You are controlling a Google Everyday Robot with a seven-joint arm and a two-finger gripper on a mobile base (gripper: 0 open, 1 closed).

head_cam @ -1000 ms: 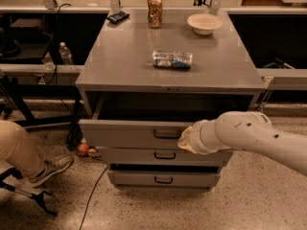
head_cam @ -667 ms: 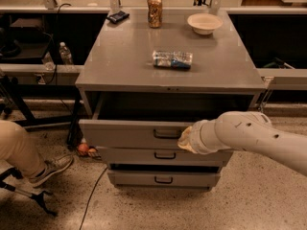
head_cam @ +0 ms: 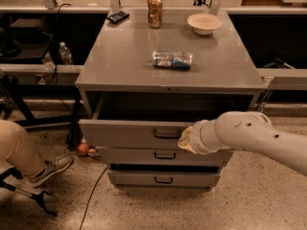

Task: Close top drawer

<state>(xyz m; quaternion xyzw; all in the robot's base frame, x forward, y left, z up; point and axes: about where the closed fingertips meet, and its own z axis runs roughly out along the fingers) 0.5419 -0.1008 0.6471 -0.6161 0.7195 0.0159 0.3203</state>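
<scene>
The top drawer (head_cam: 127,134) of a grey metal cabinet stands pulled out toward me, its dark inside showing behind the front panel. Its black loop handle (head_cam: 167,133) is at the panel's centre. My white arm (head_cam: 254,138) reaches in from the right. My gripper (head_cam: 184,139) is at the drawer's front panel, just right of the handle, and is mostly hidden behind the wrist.
Two shallower drawers (head_cam: 163,155) sit below. On the cabinet top (head_cam: 120,56) lie a silver can on its side, another can (head_cam: 154,5), a white bowl (head_cam: 205,23) and a dark device (head_cam: 117,17). A person's leg and shoe (head_cam: 45,169) are at the left, with cables on the floor.
</scene>
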